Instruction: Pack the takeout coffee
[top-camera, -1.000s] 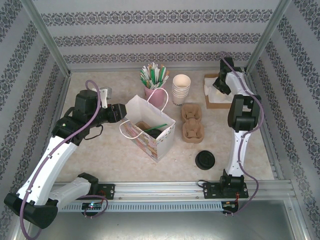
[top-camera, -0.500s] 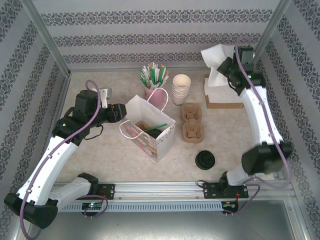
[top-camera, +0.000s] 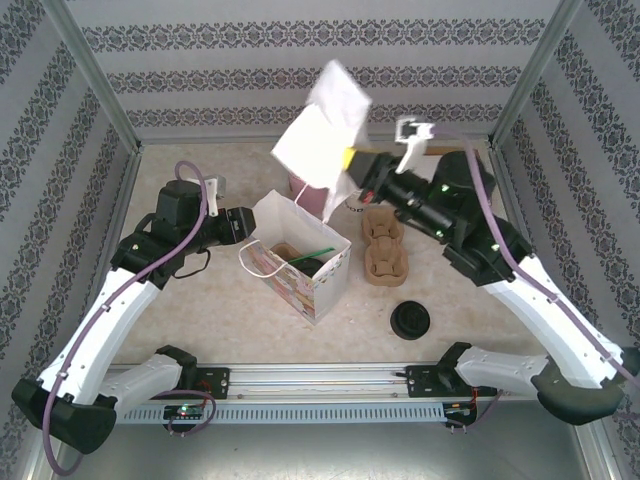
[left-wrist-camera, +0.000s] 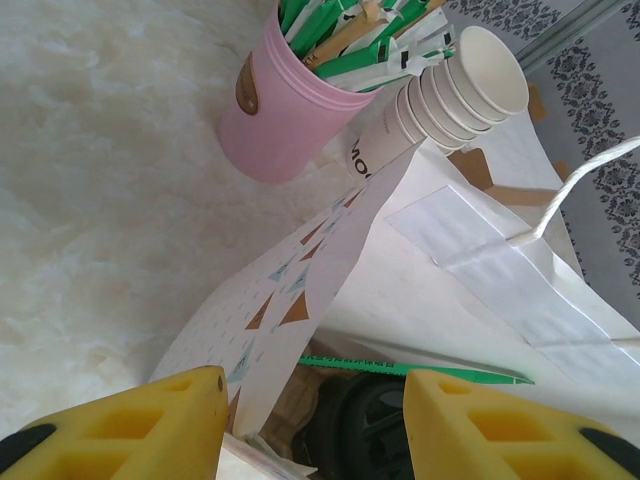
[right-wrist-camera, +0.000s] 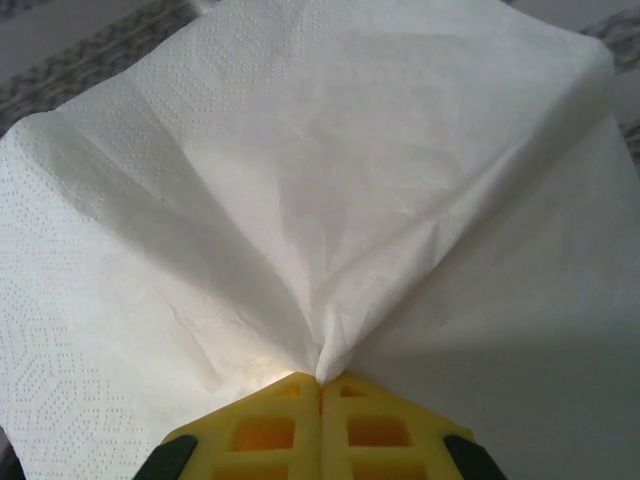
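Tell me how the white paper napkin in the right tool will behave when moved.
Probably floppy: the white paper napkin fans out creased from one pinched point at the right tool. Likely very light, since the sheet stands up above the tool, so it may flutter when swung. Its thin embossed paper looks apt to tear if snagged.

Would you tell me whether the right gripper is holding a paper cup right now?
No, the right gripper is shut on the bunched middle of a white paper napkin.
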